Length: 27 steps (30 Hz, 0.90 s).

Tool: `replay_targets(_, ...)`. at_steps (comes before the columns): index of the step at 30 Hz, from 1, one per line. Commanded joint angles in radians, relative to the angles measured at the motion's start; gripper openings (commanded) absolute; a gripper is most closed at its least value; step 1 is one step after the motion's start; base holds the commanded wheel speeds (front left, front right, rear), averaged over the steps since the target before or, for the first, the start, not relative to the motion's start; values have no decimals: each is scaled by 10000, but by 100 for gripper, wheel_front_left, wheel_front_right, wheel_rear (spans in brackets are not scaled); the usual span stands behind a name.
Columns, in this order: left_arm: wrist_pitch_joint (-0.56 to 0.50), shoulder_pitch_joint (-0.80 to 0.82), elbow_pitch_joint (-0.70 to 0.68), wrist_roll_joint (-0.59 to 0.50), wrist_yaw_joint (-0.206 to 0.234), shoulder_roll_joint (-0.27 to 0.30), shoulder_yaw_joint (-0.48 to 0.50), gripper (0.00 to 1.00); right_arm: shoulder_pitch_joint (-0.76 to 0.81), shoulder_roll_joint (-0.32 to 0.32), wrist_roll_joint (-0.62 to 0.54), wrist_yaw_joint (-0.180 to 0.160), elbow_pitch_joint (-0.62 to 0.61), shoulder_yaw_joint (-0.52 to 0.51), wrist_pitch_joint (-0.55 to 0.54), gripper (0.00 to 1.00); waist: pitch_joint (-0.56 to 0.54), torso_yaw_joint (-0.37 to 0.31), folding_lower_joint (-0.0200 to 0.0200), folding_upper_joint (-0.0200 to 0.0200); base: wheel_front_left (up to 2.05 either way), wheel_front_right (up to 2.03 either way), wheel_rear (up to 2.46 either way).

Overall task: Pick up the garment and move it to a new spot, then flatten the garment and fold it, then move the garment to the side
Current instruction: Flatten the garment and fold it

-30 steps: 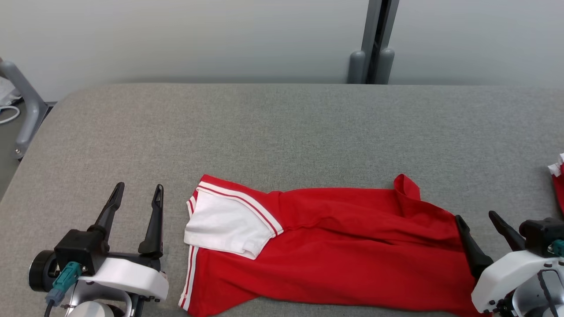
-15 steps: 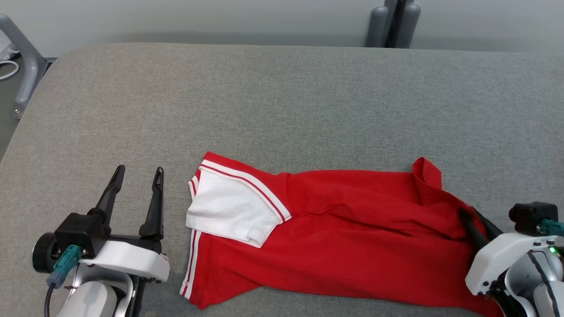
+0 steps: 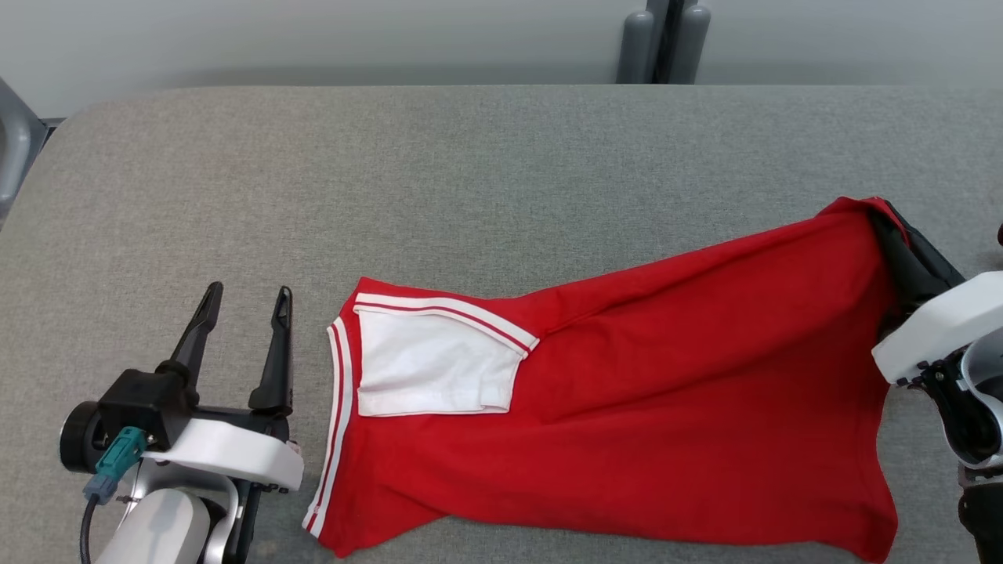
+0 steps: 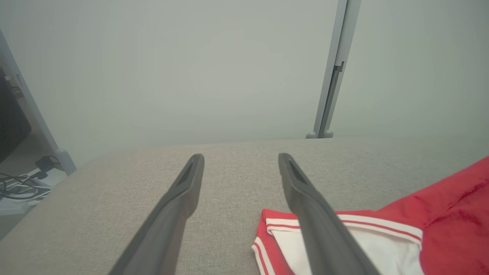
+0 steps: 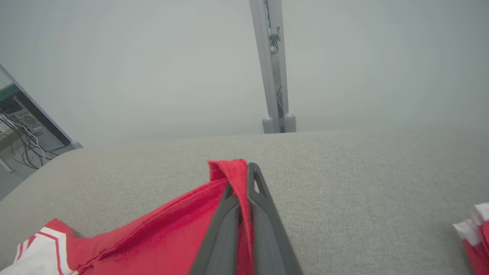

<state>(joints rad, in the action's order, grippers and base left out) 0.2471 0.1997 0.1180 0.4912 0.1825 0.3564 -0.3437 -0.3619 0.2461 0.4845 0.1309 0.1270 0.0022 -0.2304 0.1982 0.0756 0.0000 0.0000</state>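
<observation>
Garment [image 3: 666, 407] clamped in right gripper [image 5: 242, 178], left gripper [image 3: 248, 291] wide, another red-white cloth [image 5: 473, 231] nearby

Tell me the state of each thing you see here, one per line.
Shirt: spread on the table, one corner lifted.
Sleeve: flat on the shirt.
Right gripper: shut on the shirt's corner.
Left gripper: open, empty, beside the shirt.

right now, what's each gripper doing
left gripper: open, holding nothing, beside the shirt
right gripper: shut on the shirt's edge
</observation>
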Motion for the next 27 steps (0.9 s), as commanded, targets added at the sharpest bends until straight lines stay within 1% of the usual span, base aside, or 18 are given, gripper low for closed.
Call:
replay_targets(1, 34, 274, 51, -90, -97, -52, -80, 100, -198, 224, -127, -3, 678, 196, -127, 0, 95, 140, 0, 0, 0, 0, 0)
replay_targets(2, 42, 330, 81, -95, -139, -92, -140, 100, -258, 278, -187, -3, 1030, 297, -84, 0, 126, 213, 0, 0, 0, 0, 0)
replay_targets(4, 54, 416, 137, -113, -168, -149, -195, 100, -212, 160, -28, -3, 1562, 499, 69, 0, 174, 303, 0, 0, 0, 0, 0)
replay_targets(5, 54, 416, 137, -113, -168, -149, -195, 100, -212, 160, -28, -3, 1562, 499, 69, 0, 174, 303, 0, 0, 0, 0, 0)
replay_targets(9, 90, 421, 283, -74, -233, -273, -269, 100, 371, 31, 270, -4, 2486, 487, 513, 0, 209, 356, 0, 0, 0, 0, 0)
replay_targets(14, 104, 293, 398, -52, -256, -254, -262, 100, 923, -224, 636, -3, 3395, 124, 1208, 0, 213, 205, 0, 0, 0, 0, 0)
replay_targets(18, 114, 378, 408, -85, -265, -170, -241, 100, 1012, -346, 831, -3, 3834, 187, 1668, 0, 211, 61, 0, 0, 0, 0, 0)
replay_targets(19, 116, 404, 412, -96, -253, -146, -227, 100, 984, -369, 905, -3, 3874, 206, 1812, 25, 199, 23, 0, 0, 0, 0, 0)
replay_targets(20, 115, 415, 420, -102, -238, -133, -214, 100, 965, -387, 975, -3, 3885, 228, 1944, 60, 173, -8, 0, 0, 0, 0, 0)
replay_targets(21, 111, 395, 410, -118, -193, -104, -193, 100, 977, -394, 1019, -3, 3889, 249, 2052, 100, 129, -38, 0, 0, 0, 0, 0)
replay_targets(25, 118, 138, 348, -162, 31, -39, -93, 100, 1315, -296, 955, -3, 3642, 151, 2502, 100, -157, -112, 0, 0, 0, 0, 0)
replay_targets(27, 101, 0, 279, -174, 174, -11, -56, 100, 1558, -182, 662, -3, 3366, -111, 2774, 100, -332, -138, 0, 0, 0, 0, 0)
